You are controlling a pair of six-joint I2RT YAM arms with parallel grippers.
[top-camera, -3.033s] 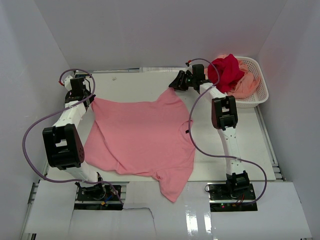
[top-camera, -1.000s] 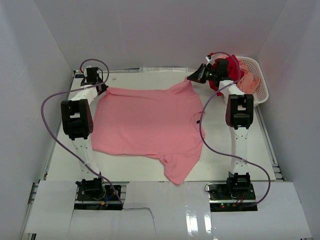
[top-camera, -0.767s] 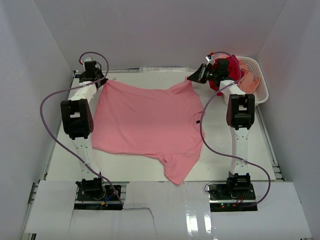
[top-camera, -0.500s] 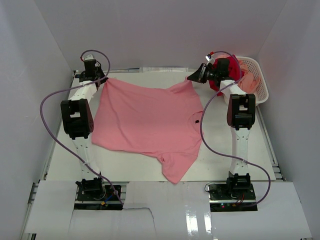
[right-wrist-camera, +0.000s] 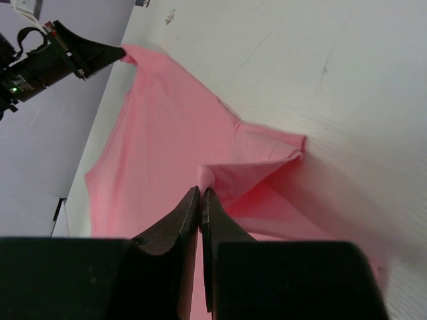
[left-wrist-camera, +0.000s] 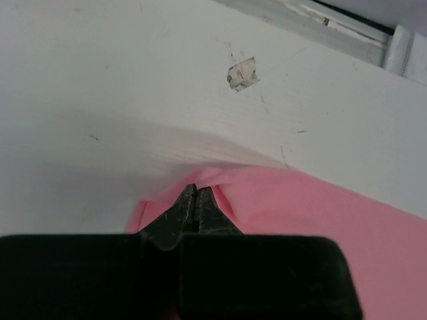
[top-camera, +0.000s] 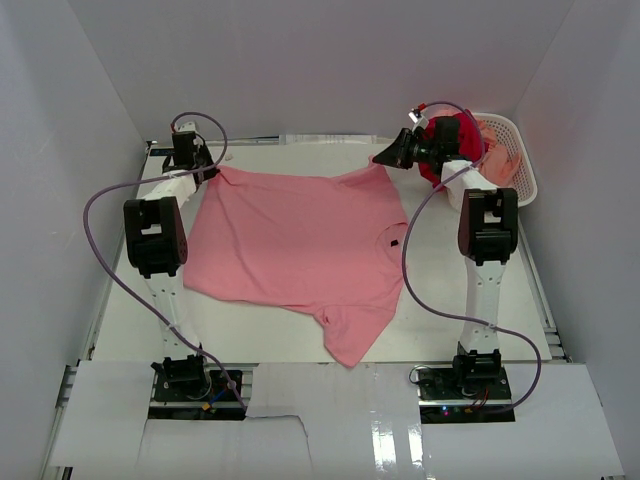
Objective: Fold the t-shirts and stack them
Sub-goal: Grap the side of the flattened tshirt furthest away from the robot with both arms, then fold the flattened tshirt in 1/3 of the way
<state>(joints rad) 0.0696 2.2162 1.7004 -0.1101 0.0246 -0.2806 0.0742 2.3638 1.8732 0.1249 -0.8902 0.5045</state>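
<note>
The pink t-shirt (top-camera: 300,240) lies spread across the middle of the tabletop (top-camera: 450,290), mostly flat. Its far hem is stretched between the two arms, and one sleeve trails out to the near edge, a little right of centre. The left gripper (left-wrist-camera: 195,193) is close to the far-left corner. Its fingers are pressed together on a small pinch of the shirt's corner, and the cloth puckers into a low ridge just at the tips. On the bare surface beyond it, towards the far edge, there is a small pale patch (left-wrist-camera: 241,72). The right gripper (right-wrist-camera: 200,193) is near the far edge, right of centre. Its fingers are clamped on a fold at the shirt's other far corner, which is lifted slightly off the surface; the cloth peaks at the tips and throws a shadow on the table beside it. From the right wrist, the pink cloth runs away to the left gripper at its far end. At the far-right corner stands a white lattice basket (top-camera: 520,175). The deep red t-shirt (top-camera: 455,140) is bunched over its left rim, just behind the right wrist, and the peach t-shirt (top-camera: 495,160) is crumpled inside it, next to the red one.
</note>
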